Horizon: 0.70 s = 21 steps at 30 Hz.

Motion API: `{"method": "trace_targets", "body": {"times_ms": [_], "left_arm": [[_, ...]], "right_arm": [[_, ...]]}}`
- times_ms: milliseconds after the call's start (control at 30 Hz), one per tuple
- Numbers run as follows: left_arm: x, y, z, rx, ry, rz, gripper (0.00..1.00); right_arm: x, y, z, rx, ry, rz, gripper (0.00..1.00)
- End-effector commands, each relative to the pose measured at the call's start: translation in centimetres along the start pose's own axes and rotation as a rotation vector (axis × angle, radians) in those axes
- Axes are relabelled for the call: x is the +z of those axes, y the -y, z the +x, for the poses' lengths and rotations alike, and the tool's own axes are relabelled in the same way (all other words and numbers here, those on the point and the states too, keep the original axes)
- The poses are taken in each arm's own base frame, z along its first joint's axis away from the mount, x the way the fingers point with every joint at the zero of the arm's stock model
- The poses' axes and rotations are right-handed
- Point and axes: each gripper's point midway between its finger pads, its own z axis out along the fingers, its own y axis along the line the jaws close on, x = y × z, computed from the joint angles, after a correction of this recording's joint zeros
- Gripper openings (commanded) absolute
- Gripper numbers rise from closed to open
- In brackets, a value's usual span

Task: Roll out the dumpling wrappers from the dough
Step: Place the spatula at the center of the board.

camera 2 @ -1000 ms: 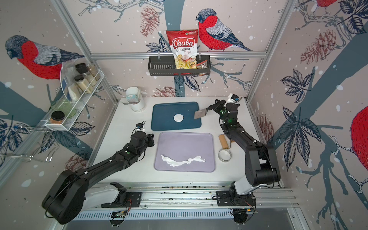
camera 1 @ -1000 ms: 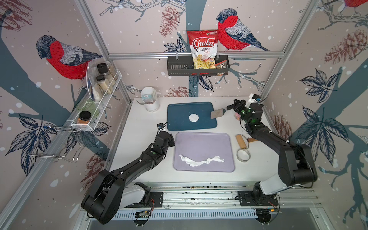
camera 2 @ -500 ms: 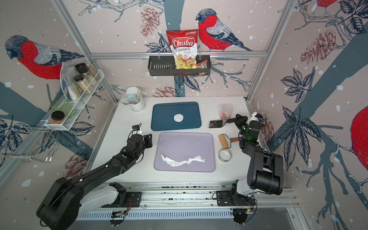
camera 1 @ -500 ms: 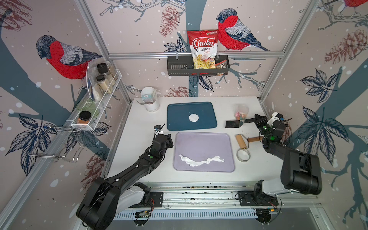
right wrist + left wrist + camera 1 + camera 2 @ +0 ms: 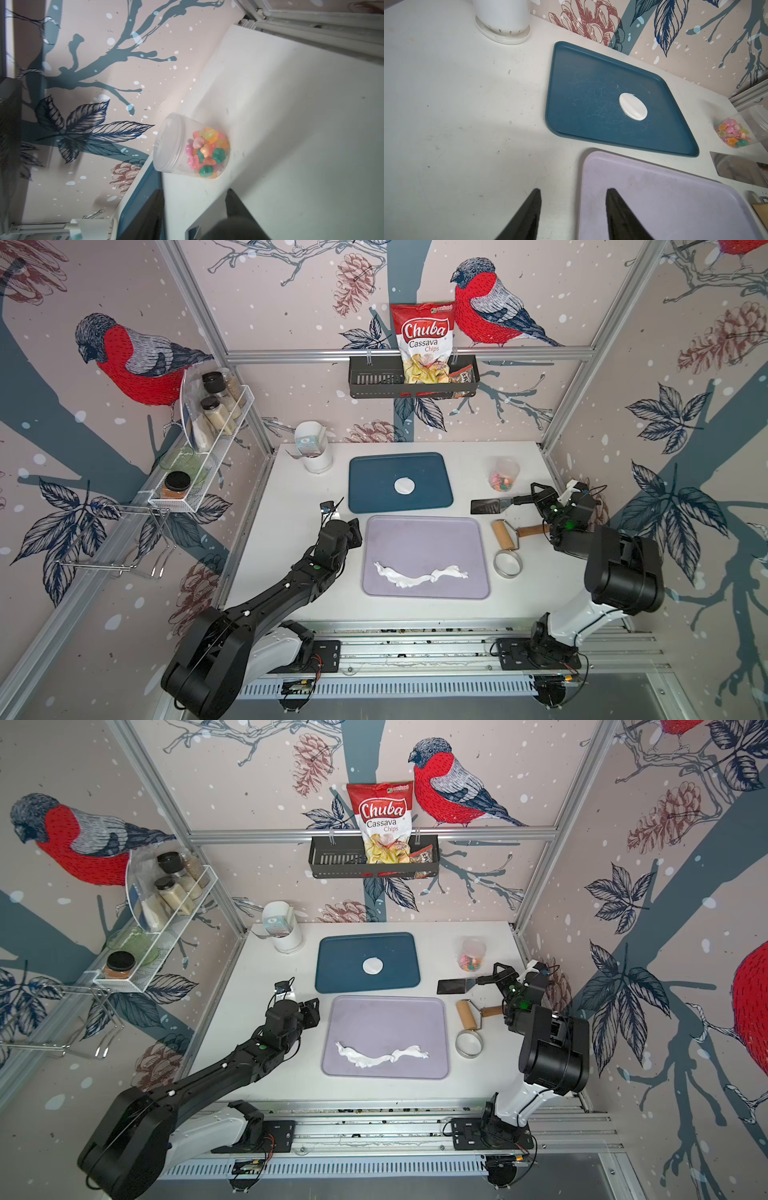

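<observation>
White tabletop (image 5: 291,510) fills the middle of both top views, boxed in by bird-print walls. You have one dumpling wrapper (image 5: 404,485), a neat round disc, lying flat near the middle of the blue tray (image 5: 374,477) in the upper centre of the frame. Just below, the dough (image 5: 419,573) stretches as a ragged strip across the lower part of the lilac tray (image 5: 424,535).

Your left gripper (image 5: 573,190) hovers at the lilac tray's upper left corner, fingers spread with nothing between them.

Right of the lilac tray lie a wooden rolling pin (image 5: 503,534) and, just below it, a metal ring (image 5: 507,564). Above the pin a spatula (image 5: 490,506) has its handle raised, blade toward the trays. Your right gripper (image 5: 194,191), at the right edge of the table, sits at the end of the spatula's handle with its jaws parted. You cannot tell whether they touch the handle.

A jar of coloured beads (image 5: 503,479) stands above the spatula, and a white cup (image 5: 316,452) sits off the blue tray's upper left corner.
</observation>
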Motion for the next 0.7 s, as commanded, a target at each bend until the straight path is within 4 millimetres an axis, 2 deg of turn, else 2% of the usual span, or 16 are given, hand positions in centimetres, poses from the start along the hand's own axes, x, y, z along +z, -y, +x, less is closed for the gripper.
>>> {"method": "trace_targets", "body": {"times_ms": [0, 133, 233, 300, 400, 533, 667], "left_arm": [[0.1, 0.1, -1.9, -0.02, 0.072, -0.002, 0.55], [0.1, -0.6, -3.0, -0.025, 0.114, -0.037, 0.67], [0.2, -2.0, -3.9, -0.023, 0.147, -0.093, 0.79], [0.1, -3.8, -5.1, -0.018, 0.182, -0.171, 0.93], [-0.5, -6.8, -7.0, 0.001, 0.234, -0.318, 0.96], [-1.2, -10.9, -9.0, 0.043, 0.298, -0.485, 0.96], [-0.3, -12.6, -9.1, 0.161, 0.34, -0.506, 0.96]], "right_arm": [[0.1, 1.9, -0.6, -0.026, 0.013, 0.09, 0.58], [-0.1, 5.2, -1.2, -0.011, 0.01, 0.262, 0.67], [-0.9, 7.3, -1.6, 0.009, 0.011, 0.365, 0.71], [-1.6, 8.3, -2.1, -0.009, 0.02, 0.445, 0.75], [-2.7, 9.1, -2.7, -0.041, 0.022, 0.543, 0.8], [-4.6, 8.2, -3.7, -0.144, 0.065, 0.644, 0.87], [-5.5, 5.8, -3.3, -0.304, 0.104, 0.71, 0.97]]}}
